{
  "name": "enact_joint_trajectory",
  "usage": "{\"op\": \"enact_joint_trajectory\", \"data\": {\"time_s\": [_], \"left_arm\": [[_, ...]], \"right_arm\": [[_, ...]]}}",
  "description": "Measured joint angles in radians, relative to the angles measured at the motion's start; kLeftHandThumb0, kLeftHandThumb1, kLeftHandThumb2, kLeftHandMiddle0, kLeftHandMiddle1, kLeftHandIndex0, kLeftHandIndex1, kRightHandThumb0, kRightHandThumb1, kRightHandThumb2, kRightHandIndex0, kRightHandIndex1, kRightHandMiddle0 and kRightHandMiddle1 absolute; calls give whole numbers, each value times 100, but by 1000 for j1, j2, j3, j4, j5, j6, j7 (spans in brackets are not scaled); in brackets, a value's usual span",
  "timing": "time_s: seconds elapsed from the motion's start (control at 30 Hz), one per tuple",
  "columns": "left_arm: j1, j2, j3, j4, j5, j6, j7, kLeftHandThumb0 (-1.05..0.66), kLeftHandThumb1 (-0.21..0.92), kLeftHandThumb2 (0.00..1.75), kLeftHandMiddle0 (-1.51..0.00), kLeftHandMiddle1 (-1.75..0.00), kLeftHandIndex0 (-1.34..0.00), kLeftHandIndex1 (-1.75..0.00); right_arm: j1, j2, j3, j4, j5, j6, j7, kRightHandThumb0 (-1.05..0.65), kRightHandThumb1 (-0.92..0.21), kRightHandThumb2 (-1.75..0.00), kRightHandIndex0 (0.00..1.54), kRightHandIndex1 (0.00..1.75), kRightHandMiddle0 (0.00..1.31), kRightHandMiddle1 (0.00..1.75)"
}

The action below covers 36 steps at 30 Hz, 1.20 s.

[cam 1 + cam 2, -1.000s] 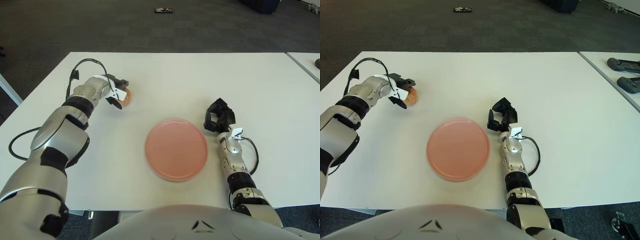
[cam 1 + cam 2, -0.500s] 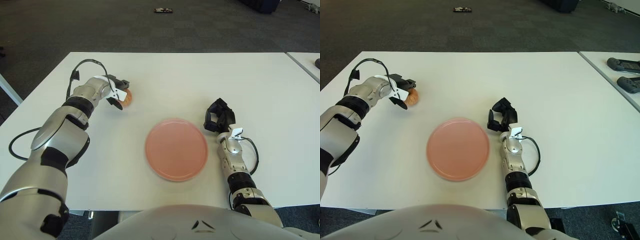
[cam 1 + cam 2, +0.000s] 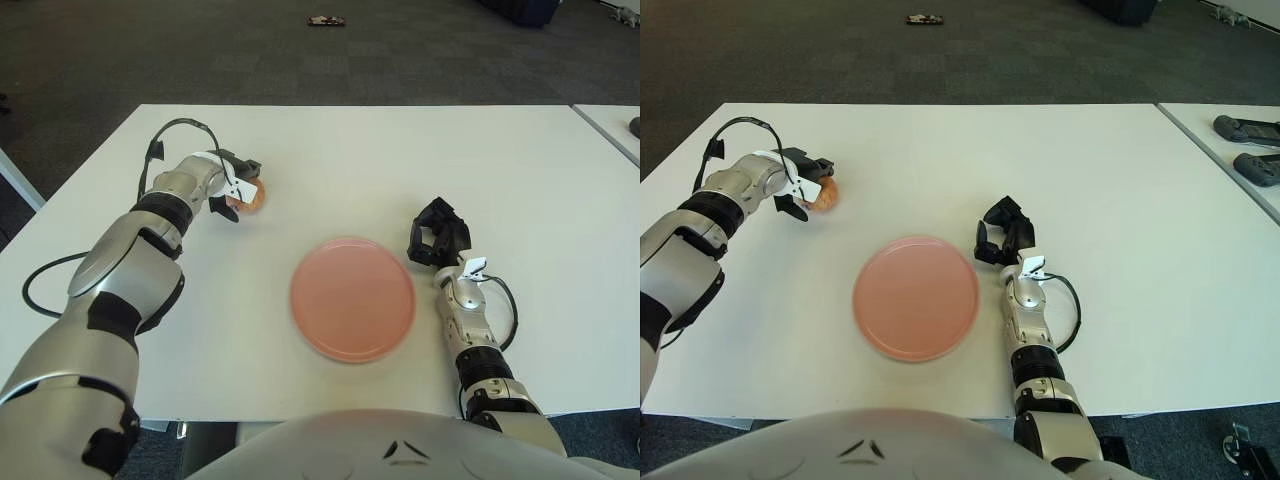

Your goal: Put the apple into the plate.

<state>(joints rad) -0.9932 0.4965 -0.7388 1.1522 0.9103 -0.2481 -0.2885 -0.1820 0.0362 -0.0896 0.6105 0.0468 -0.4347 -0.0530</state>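
Observation:
The apple (image 3: pixel 250 194), orange-red, is at the far left of the white table. My left hand (image 3: pixel 233 186) has its fingers curled around it from the left but does not yet grasp it; it also shows in the right eye view (image 3: pixel 808 190). The pink plate (image 3: pixel 352 298) lies flat at the middle front of the table, well to the right of the apple. My right hand (image 3: pixel 436 238) rests on the table just right of the plate with fingers curled and holds nothing.
A second white table (image 3: pixel 1225 135) stands at the right with dark devices (image 3: pixel 1245 130) on it. A small dark object (image 3: pixel 326 20) lies on the grey carpet beyond the table.
My left hand has shifted slightly around the apple, and its thumb has opened a little away from it. The right hand and the plate have not moved.

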Motion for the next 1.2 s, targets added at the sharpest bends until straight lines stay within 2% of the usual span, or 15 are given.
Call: {"op": "enact_joint_trajectory", "data": {"time_s": [0.2, 0.4, 0.63, 0.97, 1.03, 1.2], "left_arm": [[3, -11, 0, -2, 0, 10, 16, 20, 14, 129, -10, -93, 0, -60], [5, -11, 0, -7, -1, 8, 16, -3, 13, 117, -13, -84, 0, -53], [5, -10, 0, -21, -3, -8, 0, -1, 12, 116, -15, -90, 0, -58], [8, -10, -4, -31, 0, -8, -3, -20, 15, 107, -12, -110, 0, -63], [8, -10, -6, -30, 1, -8, 0, -20, 16, 106, -12, -111, 0, -64], [8, -11, -11, -20, 2, -8, 13, -5, 13, 114, -11, -110, 0, -70]], "right_arm": [[2, -1, -1, -1, 0, 0, 1, -47, -32, -130, 115, 175, 60, 175], [2, 0, -2, -1, 0, 0, 2, -47, -32, -130, 116, 175, 60, 175], [2, 0, -5, 2, 2, -3, 6, -47, -32, -130, 115, 175, 60, 175], [2, 1, -13, 7, 4, -5, 11, -47, -32, -130, 115, 175, 60, 175], [1, 1, -14, 8, 5, -6, 13, -47, -32, -130, 115, 175, 61, 175], [1, 1, -15, 8, 7, -7, 20, -47, -31, -131, 115, 175, 61, 175]]}}
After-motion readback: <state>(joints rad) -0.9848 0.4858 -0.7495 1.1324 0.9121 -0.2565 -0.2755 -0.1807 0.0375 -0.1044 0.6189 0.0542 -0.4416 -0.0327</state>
